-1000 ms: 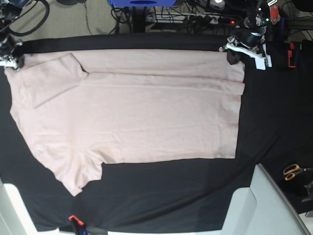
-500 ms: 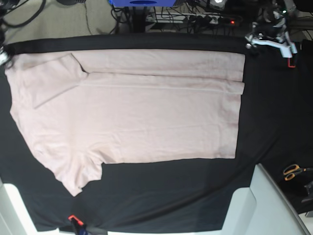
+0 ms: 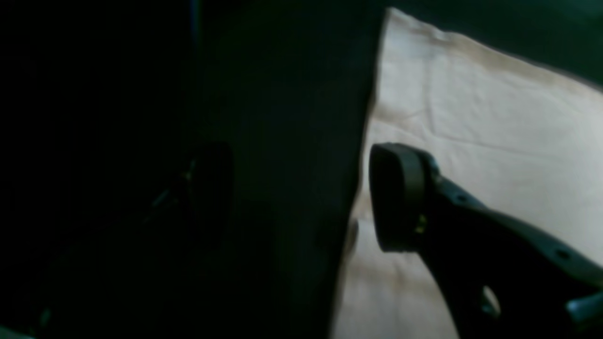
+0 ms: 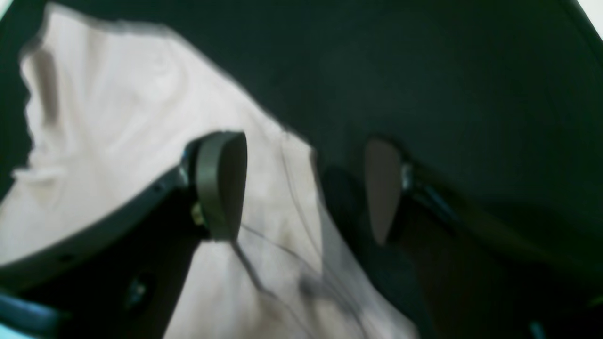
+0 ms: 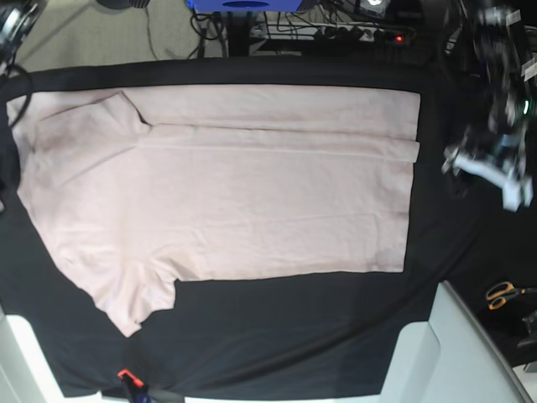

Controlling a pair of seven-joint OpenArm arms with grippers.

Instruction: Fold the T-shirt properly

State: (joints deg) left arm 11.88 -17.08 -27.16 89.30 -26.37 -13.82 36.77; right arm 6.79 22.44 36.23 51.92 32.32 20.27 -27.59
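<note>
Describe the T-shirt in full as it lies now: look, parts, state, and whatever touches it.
The T-shirt is plain pale pink, soft-looking and lightly creased, with no print. It lies flat on the black cloth, its far long side folded over onto the body as a strip with that side's sleeve turned in on top. The near sleeve sticks out unfolded. Only the cloth touches it; the left gripper is off past its hem.

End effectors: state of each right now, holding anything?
Left end effector: open, holding nothing.
Right end effector: open, holding nothing, above the T-shirt edge.
</note>
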